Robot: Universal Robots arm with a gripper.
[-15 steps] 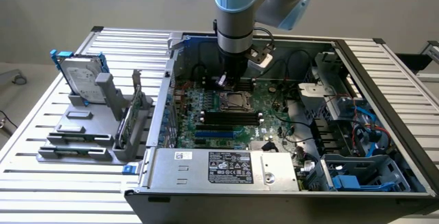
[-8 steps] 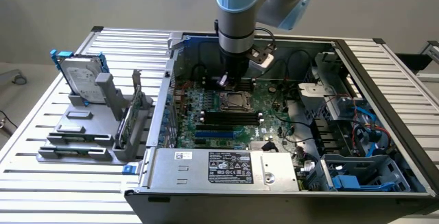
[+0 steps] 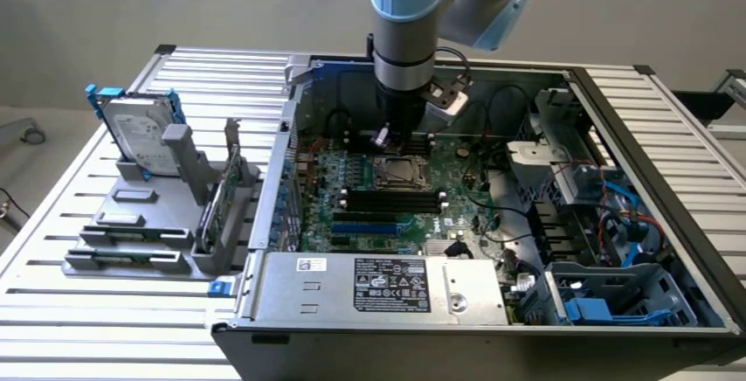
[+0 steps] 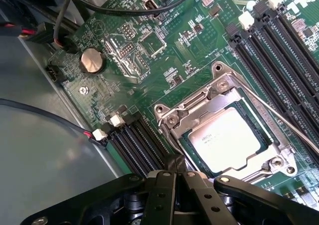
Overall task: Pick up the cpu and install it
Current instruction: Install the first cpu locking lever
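I have the end effector (image 4: pixel 177 179) clenched on nothing, low over the motherboard (image 4: pixel 164 50); the cpu (image 4: pixel 227 139) lies flat in its socket (image 4: pixel 197 109), just nearward of it.

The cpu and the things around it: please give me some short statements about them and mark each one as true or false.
1. The cpu lies inside the socket on the motherboard. True.
2. The gripper holds the cpu between its fingers. False: the gripper is shut with nothing in it, just beside the socket.
3. The hard drive stands upright outside the case, on the exterior view's left. True.
4. The black memory slots next to the socket are filled with modules. False: the slots look empty.
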